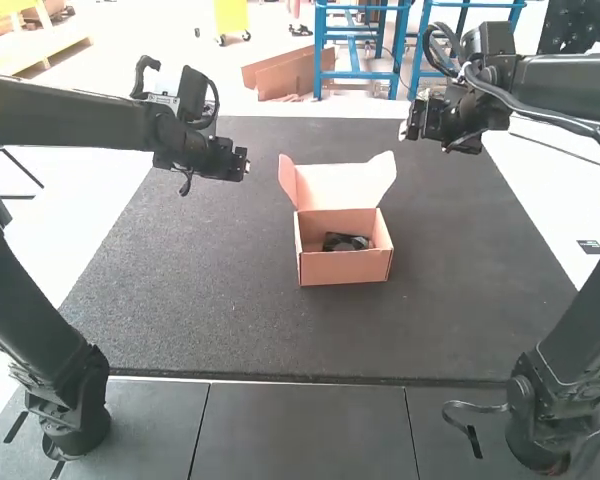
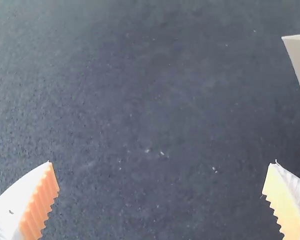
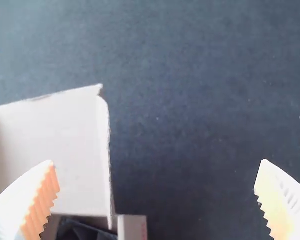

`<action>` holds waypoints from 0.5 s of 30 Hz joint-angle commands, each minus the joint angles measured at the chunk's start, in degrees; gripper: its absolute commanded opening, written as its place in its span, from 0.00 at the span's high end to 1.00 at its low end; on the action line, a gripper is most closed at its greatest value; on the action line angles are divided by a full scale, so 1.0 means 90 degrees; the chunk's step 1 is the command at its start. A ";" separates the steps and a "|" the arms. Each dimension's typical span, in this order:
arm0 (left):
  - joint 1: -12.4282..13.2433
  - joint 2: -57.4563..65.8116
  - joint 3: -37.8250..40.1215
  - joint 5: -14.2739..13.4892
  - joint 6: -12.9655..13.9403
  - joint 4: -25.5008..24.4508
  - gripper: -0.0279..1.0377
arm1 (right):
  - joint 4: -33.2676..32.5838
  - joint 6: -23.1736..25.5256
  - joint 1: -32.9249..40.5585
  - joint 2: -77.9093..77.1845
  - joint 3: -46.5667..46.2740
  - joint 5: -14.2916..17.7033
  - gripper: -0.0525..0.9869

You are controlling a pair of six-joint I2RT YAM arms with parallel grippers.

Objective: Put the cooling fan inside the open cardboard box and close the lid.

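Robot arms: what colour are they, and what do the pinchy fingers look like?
The left arm and right arm are black and tube-shaped, with black cables looping near the wrists. The left gripper and right gripper have white ribbed fingers with orange saw-toothed pads.

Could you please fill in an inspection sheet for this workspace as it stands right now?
Surface: dark grey textured mat, lying flat.
Job's things: small brown cardboard box, open, its lid flap upright at the far side; black round cooling fan lies inside.
Clutter: nothing seen.
Claws: left claw open over bare mat left of the box; right claw open, raised beside the lid flap; both hold nothing.
Cables: black cables loop by the right arm at its base and wrist.
Surroundings: dark table panels in front of the mat.
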 commanded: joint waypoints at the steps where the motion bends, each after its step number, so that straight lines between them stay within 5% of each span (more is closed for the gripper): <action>1: -0.0106 0.0176 0.0377 -0.0090 -0.0060 0.0103 0.06 | 0.0011 -0.0051 -0.0029 0.0263 0.0376 -0.0169 0.08; 15: -0.0320 0.1084 0.1109 -0.0090 -0.0129 0.0093 0.06 | -0.0663 -0.0061 -0.0019 0.1054 0.1274 -0.0628 0.08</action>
